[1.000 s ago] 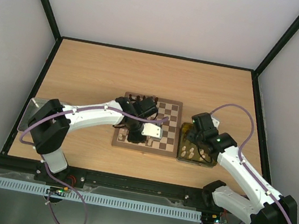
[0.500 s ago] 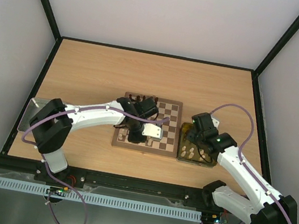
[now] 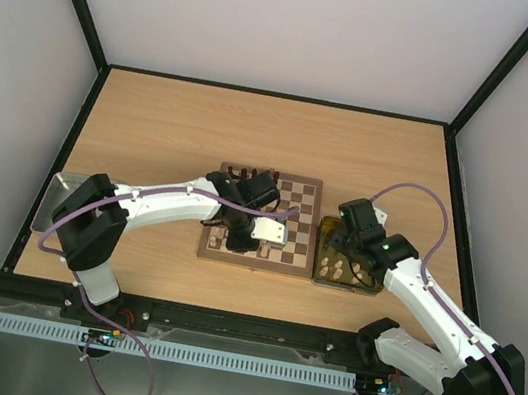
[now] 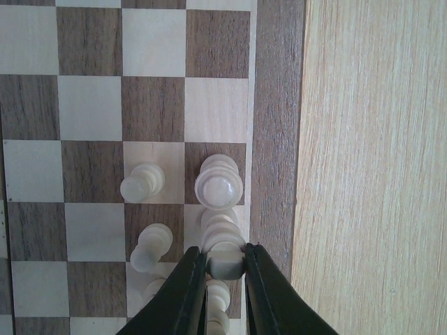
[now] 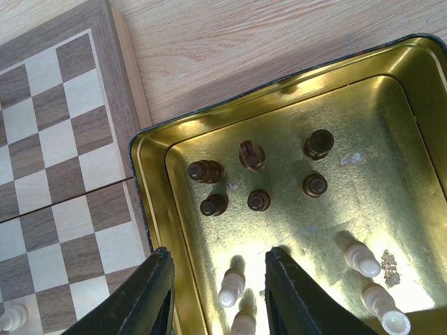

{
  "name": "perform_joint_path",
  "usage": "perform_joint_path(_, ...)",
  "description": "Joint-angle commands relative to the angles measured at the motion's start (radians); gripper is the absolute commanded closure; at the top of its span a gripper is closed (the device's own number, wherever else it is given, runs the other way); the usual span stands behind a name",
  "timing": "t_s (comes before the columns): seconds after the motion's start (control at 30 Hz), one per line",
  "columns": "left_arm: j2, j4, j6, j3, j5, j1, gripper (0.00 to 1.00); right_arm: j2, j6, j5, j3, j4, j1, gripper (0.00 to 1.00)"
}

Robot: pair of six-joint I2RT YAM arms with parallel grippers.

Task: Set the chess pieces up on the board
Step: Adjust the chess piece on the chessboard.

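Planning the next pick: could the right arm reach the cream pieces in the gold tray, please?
Probably yes: the right gripper hangs open over the gold tray, cream pieces just beneath it, nothing covering them.

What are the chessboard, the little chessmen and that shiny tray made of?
The board looks like wood, satin-finished: grain runs through its brown border and checks. The pale pieces and dark pieces seem to be turned wood, smooth with a soft sheen, though plastic cannot be ruled out. The tray is probably thin metal, gold-coloured and glossy: it mirrors light and the pieces.
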Motion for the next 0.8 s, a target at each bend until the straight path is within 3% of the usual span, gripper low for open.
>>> perform_joint_path(0.0, 0.000, -0.015, 0.009, -0.015, -0.008, -0.006, 0.86, -0.003, -0.009, 0.018, 0.017, -0.013, -0.006, 0.65)
perform_joint_path(0.77, -0.047, -0.008, 0.011, -0.059, -0.021, 0.006, 0.88, 0.028, -0.012, 0.034, 0.020, -0.015, -0.078, 0.64)
